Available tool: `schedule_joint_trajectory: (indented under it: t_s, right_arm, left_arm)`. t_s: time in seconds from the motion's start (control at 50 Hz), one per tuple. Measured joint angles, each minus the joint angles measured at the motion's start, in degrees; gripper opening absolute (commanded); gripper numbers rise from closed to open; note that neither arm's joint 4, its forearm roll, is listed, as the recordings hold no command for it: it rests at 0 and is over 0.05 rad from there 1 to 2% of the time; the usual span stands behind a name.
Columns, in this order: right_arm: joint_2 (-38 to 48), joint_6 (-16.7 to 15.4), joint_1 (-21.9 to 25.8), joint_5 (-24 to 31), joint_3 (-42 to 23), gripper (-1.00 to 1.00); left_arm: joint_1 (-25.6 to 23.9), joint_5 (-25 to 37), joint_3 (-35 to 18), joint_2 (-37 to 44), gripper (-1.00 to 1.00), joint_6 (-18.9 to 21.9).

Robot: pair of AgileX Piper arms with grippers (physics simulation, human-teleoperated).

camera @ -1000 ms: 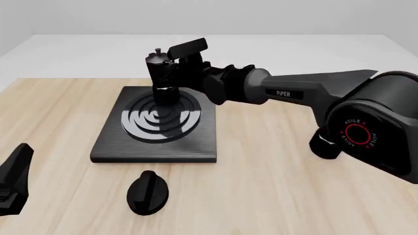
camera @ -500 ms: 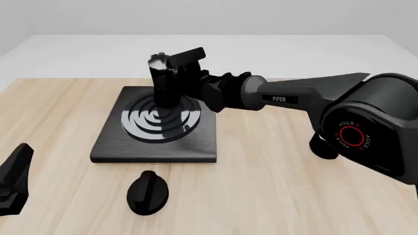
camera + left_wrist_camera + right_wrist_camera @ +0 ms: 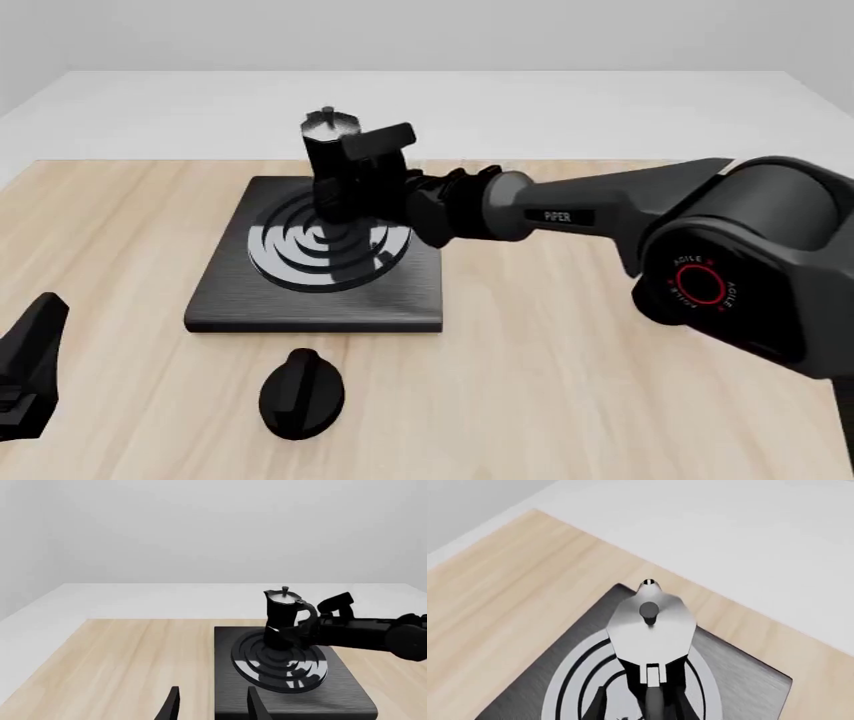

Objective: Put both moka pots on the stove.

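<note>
Moka pot (image 3: 330, 170), black with a silvery lid and a small knob on top, stands upright on the ring burner of the stove (image 3: 227, 290), toward the far side of the rings. A second moka pot stands at the right of the bench, partly hidden behind the right arm. In the left wrist view the same pot (image 3: 283, 612) rises from the far part of the burner with its curved handle turned toward the right arm.

White lettering on the right arm's forearm reads "PiPER" (image 3: 558, 216), and the big joint housing carries a red ring with "AGILE" (image 3: 694, 281) curved around it; the rest of that wording is too small to read.

The right pincer (image 3: 358, 190) is clamped on the pot at its handle side, one dark finger above and beside the lid, the other low by the waist. In the right wrist view the lid (image 3: 652, 625) fills the middle, with the fingers (image 3: 602, 705) closing in on the handle below it.

The left pincer (image 3: 211, 705) hangs low over the wooden bench (image 3: 561, 380), near the stove's near-left corner, its two fingers apart and holding nothing. A black oval knob (image 3: 302, 393) lies on the bench just in front of the stove.
</note>
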Motion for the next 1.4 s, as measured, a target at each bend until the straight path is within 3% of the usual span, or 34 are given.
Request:
schedule_joint_trajectory:
  t_s: [0.2,0.46,0.76,0.96,1.12,1.4]
  right_arm:
    - [-2.37,0.41,-0.14,-1.23,3.98,1.0]
    - [-8.94,1.42,-0.05,-5.56,14.82,1.0]
    - [-21.77,2.47,-0.29,-12.89,33.46,1.0]
    - [-38.58,3.44,-3.9,-16.01,49.01,1.0]
    - [-56.53,0.86,-10.69,-11.01,58.22,1.0]
    - [-86.34,-4.25,-23.91,8.79,63.2,1.0]
  left_arm:
    - [0.0,0.0,0.0,0.0,1.0,0.0]
    - [0.0,0.0,0.0,0.01,1.0,0.0]
    - [0.0,0.0,0.0,0.01,1.0,0.0]
    - [0.0,0.0,0.0,0.0,1.0,0.0]
    - [0.0,0.0,0.0,0.01,1.0,-0.01]
    - [0.0,0.0,0.0,0.01,1.0,0.0]
